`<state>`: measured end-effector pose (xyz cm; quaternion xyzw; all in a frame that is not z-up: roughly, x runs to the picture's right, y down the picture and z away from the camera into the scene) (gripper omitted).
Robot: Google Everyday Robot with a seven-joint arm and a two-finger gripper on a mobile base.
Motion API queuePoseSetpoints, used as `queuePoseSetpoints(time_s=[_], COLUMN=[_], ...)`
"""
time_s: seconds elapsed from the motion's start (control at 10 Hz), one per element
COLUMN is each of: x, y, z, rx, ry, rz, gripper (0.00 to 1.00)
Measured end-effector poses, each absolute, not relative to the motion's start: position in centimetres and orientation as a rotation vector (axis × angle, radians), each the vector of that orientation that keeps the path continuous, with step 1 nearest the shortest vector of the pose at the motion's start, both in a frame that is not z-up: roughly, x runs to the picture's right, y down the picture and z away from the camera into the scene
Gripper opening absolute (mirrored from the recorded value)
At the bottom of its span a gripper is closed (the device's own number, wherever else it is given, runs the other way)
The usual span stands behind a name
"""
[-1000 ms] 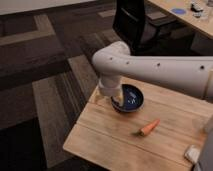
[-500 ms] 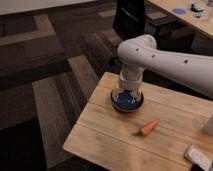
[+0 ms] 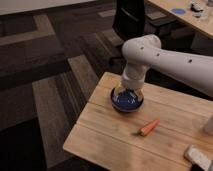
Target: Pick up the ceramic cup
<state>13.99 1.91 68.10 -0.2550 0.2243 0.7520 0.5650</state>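
Locate small plain off-white ceramic cup (image 3: 208, 124) upright at far right edge of light wooden desk (image 3: 100, 135), cut off by the frame, well apart from wide dark blue bowl (image 3: 127, 100) and orange carrot (image 3: 149, 128), nearer to flat pale rectangular block (image 3: 197, 156). Treat as rigid, light and breakable (glaze likely slippery); take hold across the side wall below the rim, with moderate squeeze. Note gripper (image 3: 128, 91) of white arm high over the blue bowl, well apart from the cup; unable to tell how far open or whether holding anything.
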Motion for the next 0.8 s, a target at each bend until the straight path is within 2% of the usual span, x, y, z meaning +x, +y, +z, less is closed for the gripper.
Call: queuePoseSetpoints(time_s=[0.3,0.5,0.7,0.8], x=[22.5,27.7,31.2,33.5], y=[0.4,0.0,1.4,2.0], z=[70.5,69.5,68.1,66.9], rx=[-0.659,-0.621,-0.573,-0.499], ry=[0.562,0.620,0.719,0.782], rz=[1.852,1.867,1.874,1.875], gripper=[0.65,0.65,0.65,0.65])
